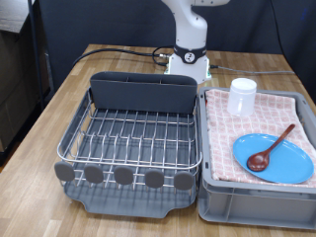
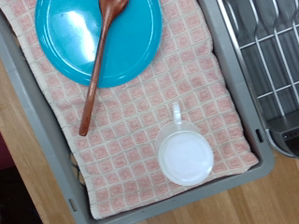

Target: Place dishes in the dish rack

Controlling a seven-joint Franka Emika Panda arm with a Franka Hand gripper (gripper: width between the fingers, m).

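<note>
The light-blue plate [image 1: 274,158] lies on the pink checked cloth in the grey crate at the exterior view's right, with the reddish-brown wooden spoon [image 1: 271,149] resting across it. The white cup [image 1: 242,97] stands upside down on the cloth behind them. The dish rack [image 1: 133,138], a dark grey tray with a silver wire grid, cutlery bin [image 1: 143,91] and round knobs, stands at the left and holds nothing. The wrist view looks down on the plate [image 2: 98,37], spoon [image 2: 96,70] and cup [image 2: 184,154]; a rack corner [image 2: 271,47] shows. The gripper is not in view; only the arm's base shows.
The grey crate [image 1: 259,202] lined with pink checked cloth [image 1: 237,133] sits close beside the rack on a wooden table [image 1: 39,118]. The robot's white base [image 1: 188,59] stands behind them, with black cables at the back of the table.
</note>
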